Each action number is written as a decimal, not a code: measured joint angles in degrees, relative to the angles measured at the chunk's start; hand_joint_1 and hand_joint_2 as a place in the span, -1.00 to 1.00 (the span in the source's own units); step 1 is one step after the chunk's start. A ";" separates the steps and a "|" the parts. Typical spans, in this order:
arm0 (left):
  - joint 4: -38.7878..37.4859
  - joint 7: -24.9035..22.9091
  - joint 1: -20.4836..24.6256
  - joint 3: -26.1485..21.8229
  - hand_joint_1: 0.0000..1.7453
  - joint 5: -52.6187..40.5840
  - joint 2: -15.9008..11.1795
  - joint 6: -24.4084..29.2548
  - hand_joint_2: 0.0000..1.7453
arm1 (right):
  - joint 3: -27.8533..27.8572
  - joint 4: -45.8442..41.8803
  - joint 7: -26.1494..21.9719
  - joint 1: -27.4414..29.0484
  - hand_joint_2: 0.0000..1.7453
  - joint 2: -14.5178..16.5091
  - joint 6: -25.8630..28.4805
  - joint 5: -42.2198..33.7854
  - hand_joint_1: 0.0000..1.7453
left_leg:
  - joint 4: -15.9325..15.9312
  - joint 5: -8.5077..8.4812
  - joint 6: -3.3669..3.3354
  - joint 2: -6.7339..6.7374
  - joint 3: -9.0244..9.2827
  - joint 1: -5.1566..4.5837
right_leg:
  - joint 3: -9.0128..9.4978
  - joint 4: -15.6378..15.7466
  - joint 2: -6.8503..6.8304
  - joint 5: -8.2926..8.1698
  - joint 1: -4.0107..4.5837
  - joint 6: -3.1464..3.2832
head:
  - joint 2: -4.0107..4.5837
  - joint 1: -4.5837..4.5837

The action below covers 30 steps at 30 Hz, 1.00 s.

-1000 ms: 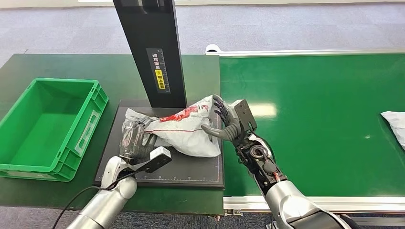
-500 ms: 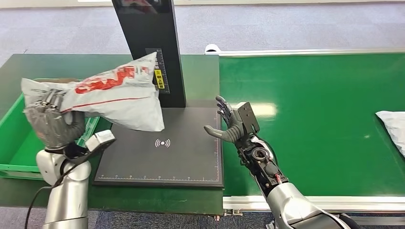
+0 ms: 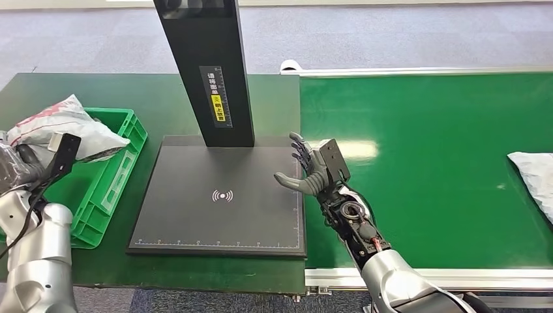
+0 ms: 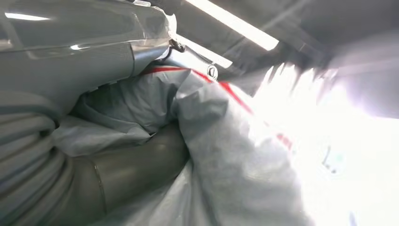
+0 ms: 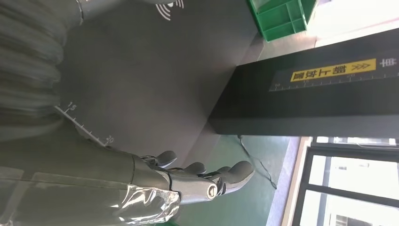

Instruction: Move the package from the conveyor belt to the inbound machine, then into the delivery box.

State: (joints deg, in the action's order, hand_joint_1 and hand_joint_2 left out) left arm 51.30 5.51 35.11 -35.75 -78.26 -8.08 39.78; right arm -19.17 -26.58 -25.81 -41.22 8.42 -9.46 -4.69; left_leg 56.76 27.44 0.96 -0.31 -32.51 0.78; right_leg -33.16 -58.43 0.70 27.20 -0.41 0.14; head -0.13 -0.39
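Note:
The package, a grey plastic mailer with red print, hangs over the far-left part of the green delivery box. My left hand grips it at the far left edge of the head view. In the left wrist view the mailer is bunched against my thumb and fingers. The inbound machine's black scan plate lies bare under its black post. My right hand hovers at the plate's right edge, fingers spread and holding nothing; the same hand appears in the right wrist view above the plate.
The green conveyor belt runs along the right, with a second white package at its far right edge. The dark green table carries the box and the machine. A metal rail borders the belt's near side.
My left arm has lifted the package off the scan plate and swung it left, out over the green box. My right hand has let go and stays by the plate's right edge. The second package has crept left.

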 joint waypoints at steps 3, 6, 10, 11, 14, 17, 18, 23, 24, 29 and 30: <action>-7.51 -2.67 1.37 1.21 1.00 0.23 -3.26 0.01 1.00 | -0.16 -0.01 0.15 -0.14 1.00 0.39 -0.01 -0.07 -1.00 | 0.00 0.00 0.00 0.00 -0.02 -0.01 | 0.00 0.02 0.00 0.00 -0.01 0.00 | 0.00 0.01; -12.50 -1.93 2.24 1.87 -0.07 3.07 -5.07 0.01 1.00 | -0.28 -0.01 0.33 -0.17 1.00 0.70 0.02 -0.13 -1.00 | 0.01 0.01 -0.01 -0.01 -0.03 -0.02 | 0.00 0.04 0.00 0.00 -0.02 0.00 | 0.00 0.01; -16.24 8.41 3.46 2.06 -1.00 16.14 -5.08 -1.86 1.00 | -0.34 0.00 0.37 -0.17 1.00 0.99 0.20 -0.32 -1.00 | 0.03 0.00 -0.01 -0.10 -0.02 -0.02 | 0.02 0.06 -0.10 0.00 -0.03 -0.01 | 0.00 -0.01; -16.45 10.93 3.57 2.38 -1.00 19.66 -4.69 -2.67 1.00 | -0.34 0.00 0.37 -0.17 1.00 1.03 0.23 -0.36 -1.00 | 0.03 0.00 -0.01 -0.15 -0.02 -0.02 | 0.03 0.06 -0.12 0.00 -0.03 -0.01 | 0.00 -0.01; -15.59 15.91 3.22 4.68 -1.00 27.98 -3.27 -3.00 1.00 | -0.37 0.00 0.31 -0.17 1.00 1.04 0.25 -0.45 -1.00 | 0.03 0.00 -0.01 -0.25 -0.03 -0.02 | 0.06 0.06 -0.16 0.00 -0.03 -0.01 | 0.00 -0.01; -12.38 20.78 1.82 7.75 -1.00 35.75 -1.69 -1.13 1.00 | -0.39 -0.02 0.09 -0.16 1.00 1.08 0.32 -0.57 -1.00 | 0.03 0.00 -0.01 -0.26 -0.03 -0.02 | 0.07 0.06 -0.17 0.00 -0.03 -0.01 | 0.00 -0.01; -10.75 22.72 1.08 8.70 -1.00 39.09 -1.11 -0.68 1.00 | -0.39 -0.04 -0.06 -0.15 1.00 1.09 0.34 -0.64 -1.00 | 0.03 0.00 -0.01 -0.26 -0.03 -0.02 | 0.07 0.06 -0.17 0.00 -0.03 -0.01 | 0.00 -0.01; 0.76 30.37 -4.33 14.64 -1.00 57.01 1.94 -1.01 1.00 | -0.42 -0.78 -0.76 -0.07 1.00 1.03 0.28 -1.24 -1.00 | 0.04 0.01 -0.01 -0.23 -0.03 -0.03 | 0.06 0.06 -0.16 0.00 -0.04 -0.01 | 0.00 0.00; 3.26 31.12 -5.50 15.92 -1.00 59.05 2.55 -1.03 1.00 | -0.42 -1.04 -0.93 -0.05 1.00 0.98 0.22 -1.37 -1.00 | 0.04 0.01 -0.01 -0.22 -0.03 -0.03 | 0.06 0.06 -0.16 0.00 -0.04 -0.01 | 0.00 -0.01; 14.28 32.85 -10.52 20.76 -1.00 64.37 5.26 -0.58 1.00 | -0.42 -2.98 -1.53 0.46 1.00 0.59 0.07 -1.57 -1.00 | 0.04 0.02 -0.02 -0.17 -0.03 -0.03 | 0.05 0.07 -0.15 0.00 -0.04 -0.01 | 0.00 0.01; 16.15 32.71 -11.35 21.42 -1.00 65.62 5.69 -1.30 1.00 | -0.42 -3.47 -1.53 0.63 1.00 0.48 0.07 -1.61 -1.00 | 0.04 0.02 -0.02 -0.17 -0.03 -0.03 | 0.05 0.08 -0.15 0.00 -0.04 -0.01 | 0.00 0.00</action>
State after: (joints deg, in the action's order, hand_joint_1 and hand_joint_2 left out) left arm 67.45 38.22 23.77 -14.33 -12.64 -2.39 38.48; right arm -19.58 -30.05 -27.34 -40.60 8.90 -9.40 -6.30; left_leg 56.80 27.46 0.95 -0.49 -32.54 0.75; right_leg -33.11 -58.35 0.55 27.19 -0.45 0.13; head -0.13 -0.39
